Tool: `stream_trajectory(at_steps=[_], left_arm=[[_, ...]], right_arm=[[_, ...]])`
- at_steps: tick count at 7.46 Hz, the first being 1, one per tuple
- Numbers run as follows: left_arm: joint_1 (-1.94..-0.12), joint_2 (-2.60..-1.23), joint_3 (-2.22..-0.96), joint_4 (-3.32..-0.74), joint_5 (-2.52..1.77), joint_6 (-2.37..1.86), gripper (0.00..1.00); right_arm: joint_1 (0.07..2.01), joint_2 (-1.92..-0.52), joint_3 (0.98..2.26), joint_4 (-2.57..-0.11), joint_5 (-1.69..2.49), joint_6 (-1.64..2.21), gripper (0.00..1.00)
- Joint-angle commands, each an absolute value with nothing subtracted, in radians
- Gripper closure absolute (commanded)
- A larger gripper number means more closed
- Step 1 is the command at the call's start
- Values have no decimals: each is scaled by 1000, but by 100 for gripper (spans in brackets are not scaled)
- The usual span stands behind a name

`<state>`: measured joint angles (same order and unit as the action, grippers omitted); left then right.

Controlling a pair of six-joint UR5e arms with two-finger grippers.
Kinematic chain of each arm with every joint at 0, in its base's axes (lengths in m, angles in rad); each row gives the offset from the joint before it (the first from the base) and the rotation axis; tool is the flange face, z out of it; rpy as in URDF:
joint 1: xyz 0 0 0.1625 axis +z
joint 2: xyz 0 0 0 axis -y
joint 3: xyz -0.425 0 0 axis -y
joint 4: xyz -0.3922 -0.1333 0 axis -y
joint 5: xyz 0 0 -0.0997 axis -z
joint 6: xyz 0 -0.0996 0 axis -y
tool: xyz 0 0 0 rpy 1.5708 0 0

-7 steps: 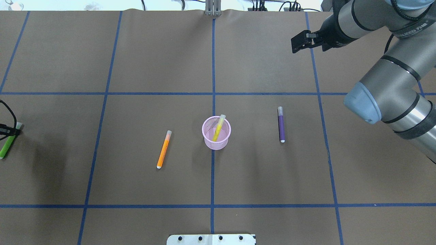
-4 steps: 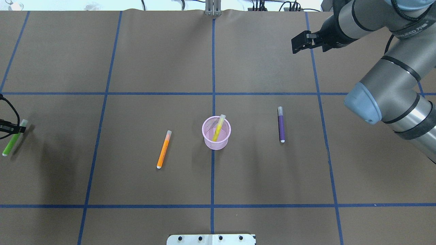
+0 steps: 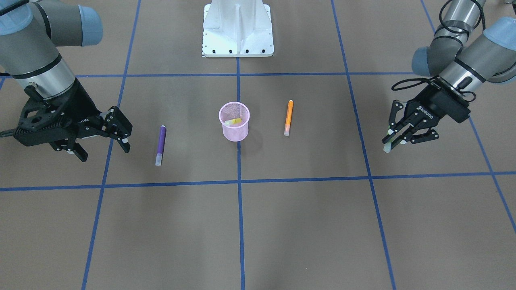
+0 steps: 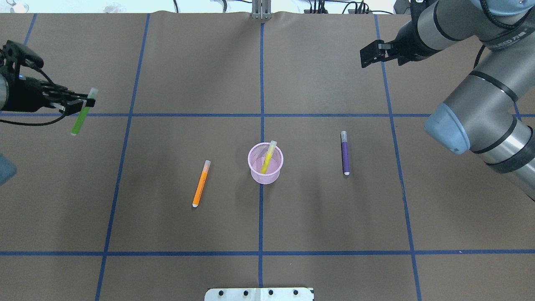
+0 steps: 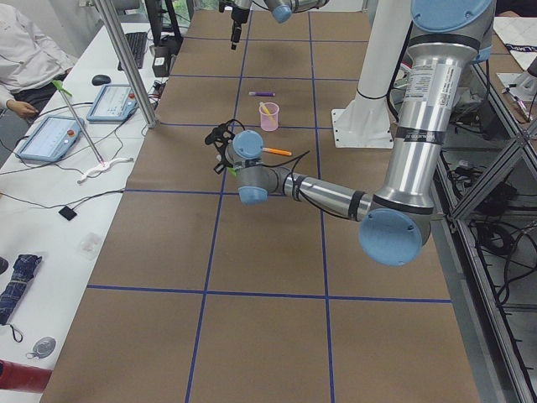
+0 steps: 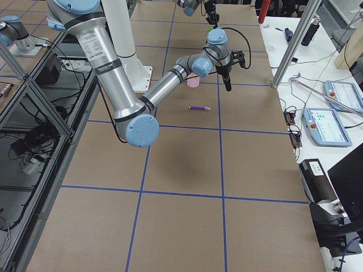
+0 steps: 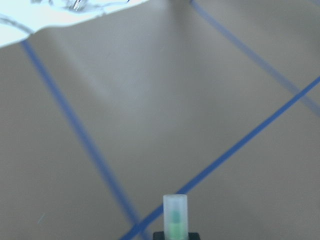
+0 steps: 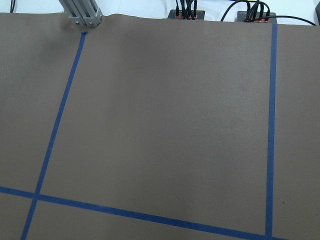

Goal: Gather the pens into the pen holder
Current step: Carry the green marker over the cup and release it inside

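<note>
Since a moment ago the left gripper [image 4: 85,103] has lifted from the left edge of the table [image 4: 188,62] and swung toward the far side. It carries the green pen [image 4: 78,124], pinched near its pale cap and hanging tilted in the air. The right gripper [image 3: 105,150] hovers at far right, jaws spread, empty. The pink holder [image 4: 266,179] stands at centre, with the yellow pen [image 4: 267,158] leaning inside. The orange pen [image 4: 200,184] lies on its left and the purple pen [image 4: 345,152] on its right, both apart from it.
</note>
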<state>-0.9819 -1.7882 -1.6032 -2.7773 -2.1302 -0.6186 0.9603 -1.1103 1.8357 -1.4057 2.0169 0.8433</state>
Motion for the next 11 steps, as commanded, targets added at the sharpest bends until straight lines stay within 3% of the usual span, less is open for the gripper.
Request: stream_trajectory(at_steps=[1,3,5,7,11], left_arm=[[-832,-1880,-1602,-2981,-1940,-643,100],[-575,-2018,-1562,-3063,-1621,-632,100],[-467,-2115,-1491,-3083,-1478,-629,100],[-414,-2161,-1390,-3179,-1386,-548,100],[-367,-2178,-1335,-3192,-1359,-541,99]], right_arm=[[960,-1120,1829,-1413,2022,822,0],[971,-1147,1829,-1420,2028,743,0],[976,-1154,1829,-1420,2028,741,0],[976,-1157,1832,-1419,2026,741,0],[979,-1157,1832,-1419,2025,742,0]])
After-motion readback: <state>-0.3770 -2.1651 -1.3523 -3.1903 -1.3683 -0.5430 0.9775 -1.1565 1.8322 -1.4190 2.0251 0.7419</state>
